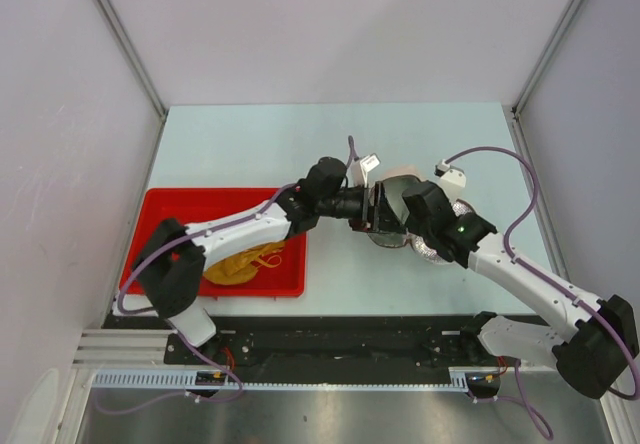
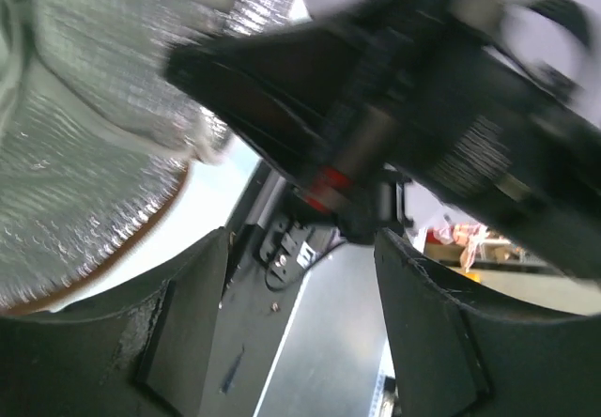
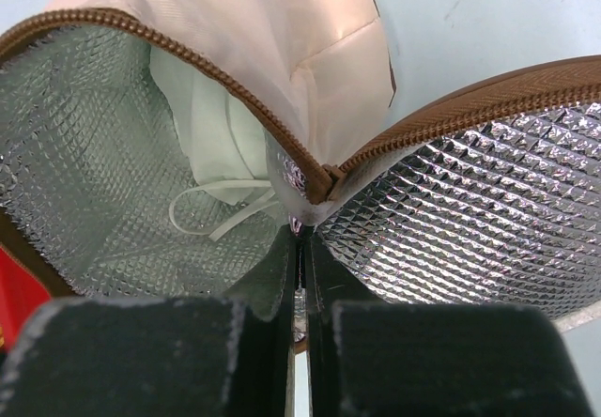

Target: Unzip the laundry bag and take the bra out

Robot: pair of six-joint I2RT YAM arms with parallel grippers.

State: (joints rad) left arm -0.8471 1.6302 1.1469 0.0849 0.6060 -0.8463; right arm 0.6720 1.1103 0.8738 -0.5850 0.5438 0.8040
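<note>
Right hand (image 3: 300, 253) is pressed together on a fold of the laundry bag (image 3: 94, 135), right at the zipper end. The bag gapes open mid table (image 1: 250, 144), mostly buried under both wrists from above. Left hand (image 2: 300, 245) is spread and pinching nothing, and its view is blurry. A yellow cloth lies in the red tray (image 1: 215, 204), partly under the left arm.

Overhead looks down; both wrists crowd laundry bag (image 3: 460, 201).
</note>
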